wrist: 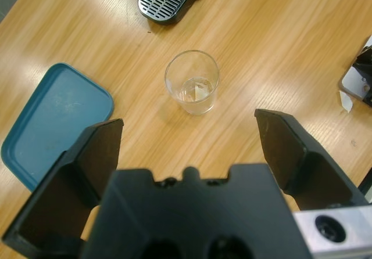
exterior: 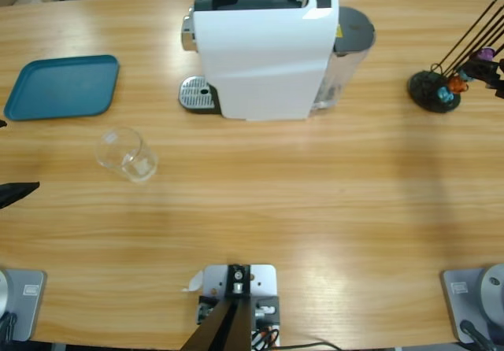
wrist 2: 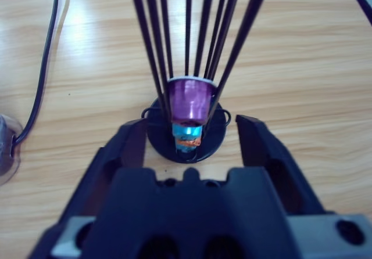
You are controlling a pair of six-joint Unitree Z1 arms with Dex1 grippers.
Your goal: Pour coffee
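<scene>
- Coffee [wrist: 195, 92]: none in the clear glass [exterior: 126, 155] [wrist: 192, 82], upright on the table [exterior: 315, 201], at 7 o'clock from the white machine [exterior: 264, 52].
- Drip grate [exterior: 197, 94] at the machine's 8 o'clock; nothing on it.
- Teal tray [exterior: 63, 87] at 10 o'clock from the glass, apart from it.
- Left gripper [wrist: 189, 134]: jaws spread wide, holding nothing, glass ahead of them and clear of both.
- Right gripper [wrist 2: 192, 134]: jaws parted, holding nothing, facing the capsule rack [exterior: 435, 90] [wrist 2: 186, 132]; purple capsule [wrist 2: 190, 102] stacked over a blue one [wrist 2: 186, 136] between the black rods.
</scene>
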